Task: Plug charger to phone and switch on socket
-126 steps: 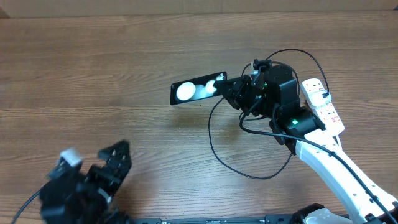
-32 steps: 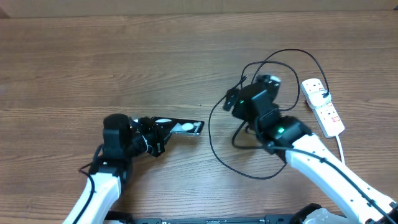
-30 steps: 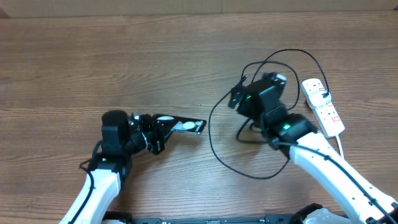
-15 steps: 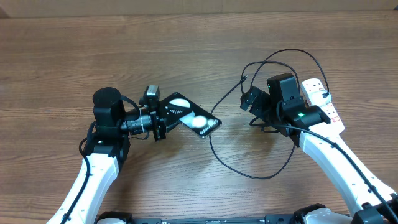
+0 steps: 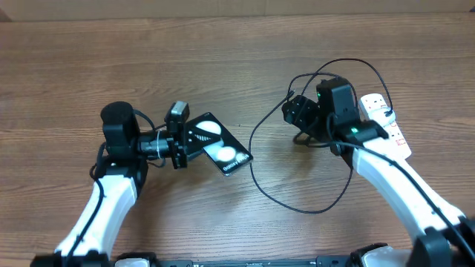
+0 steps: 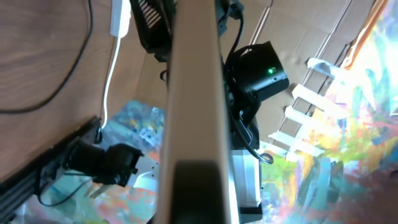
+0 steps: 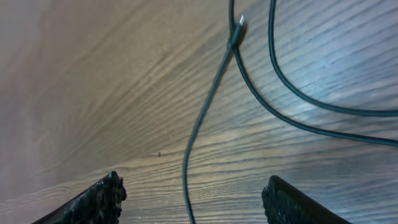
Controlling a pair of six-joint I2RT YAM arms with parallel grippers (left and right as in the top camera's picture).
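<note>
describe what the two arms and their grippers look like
Both arms have white tube-like links, the left arm and right arm, ending in black blocky wrist housings. The left gripper and right gripper are black; the right's fingers look rough-textured. A green light glows on the right arm.

The left arm rises from the lower left of the overhead frame, its white link bending at a black joint, and the wrist reaches level toward the centre. The left gripper has its jaws clamped on one end of the phone. The right arm slants up from the lower right to a black wrist. The right gripper points left and down at the surface, jaws spread wide, with its fingertips in the lower corners of the right wrist view.
</note>
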